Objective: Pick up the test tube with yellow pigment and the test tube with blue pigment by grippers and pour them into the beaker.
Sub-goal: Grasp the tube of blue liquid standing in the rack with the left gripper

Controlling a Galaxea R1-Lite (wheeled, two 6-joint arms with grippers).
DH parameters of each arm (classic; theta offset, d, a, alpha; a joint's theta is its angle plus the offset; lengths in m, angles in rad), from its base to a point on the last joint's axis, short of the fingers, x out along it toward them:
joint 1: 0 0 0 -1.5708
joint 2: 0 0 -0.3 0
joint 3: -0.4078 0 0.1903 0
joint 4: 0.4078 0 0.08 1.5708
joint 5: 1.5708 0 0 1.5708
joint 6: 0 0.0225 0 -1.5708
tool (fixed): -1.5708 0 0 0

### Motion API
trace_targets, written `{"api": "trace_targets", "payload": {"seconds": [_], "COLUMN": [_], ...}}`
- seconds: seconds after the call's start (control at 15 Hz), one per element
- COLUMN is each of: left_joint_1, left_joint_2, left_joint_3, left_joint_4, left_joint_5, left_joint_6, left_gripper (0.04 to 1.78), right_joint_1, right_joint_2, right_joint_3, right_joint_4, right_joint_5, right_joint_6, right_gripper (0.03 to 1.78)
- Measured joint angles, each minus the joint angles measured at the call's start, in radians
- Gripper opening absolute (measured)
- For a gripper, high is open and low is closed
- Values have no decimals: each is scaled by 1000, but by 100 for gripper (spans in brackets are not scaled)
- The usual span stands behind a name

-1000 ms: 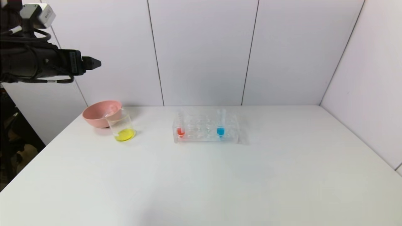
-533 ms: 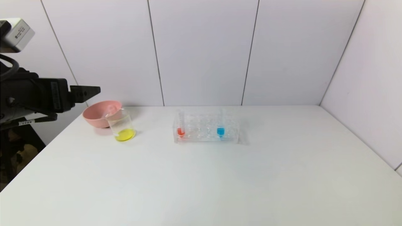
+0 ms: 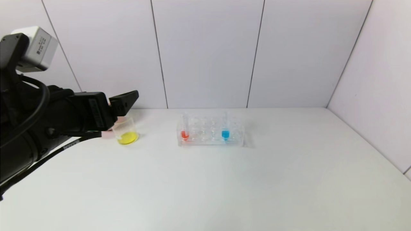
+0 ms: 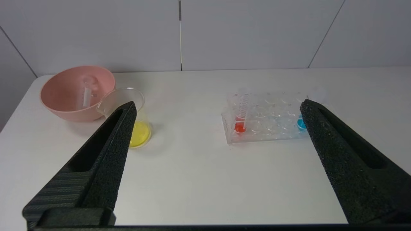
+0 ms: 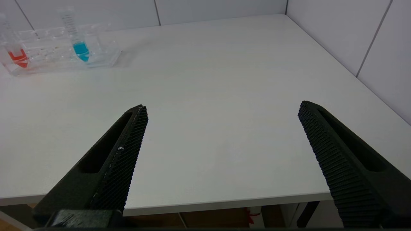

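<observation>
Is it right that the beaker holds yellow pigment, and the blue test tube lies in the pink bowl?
Not quite. The blue test tube stands upright in the clear rack, as the head view shows. The beaker does hold yellow pigment, beside the pink bowl.

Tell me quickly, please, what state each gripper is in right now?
Left gripper: open, holding nothing, above the table's left side.
Right gripper: open, holding nothing, at the table's near edge.

Your left gripper (image 3: 128, 96) at the frame's left, fingers wide apart; your right gripper (image 5: 221, 110) likewise spread.
</observation>
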Motion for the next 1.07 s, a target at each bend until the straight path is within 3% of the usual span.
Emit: {"api": "trace_targets", "payload": {"seconds": [0.6, 1.07], "left_joint_1": [-201, -227], "left_joint_2": [335, 636], "left_joint_3": [15, -66], "left_joint_4": [-274, -493], "left_joint_5": [112, 115], "left_joint_6": [-134, -97], "left_gripper": [178, 178], "right_joint_1": [0, 0], "right_joint_2": [0, 0], "right_joint_3": [0, 0], "right_joint_4": [0, 0], "right_joint_5": [0, 0], "right_joint_6": [-1, 0], "right_gripper": [171, 171]}}
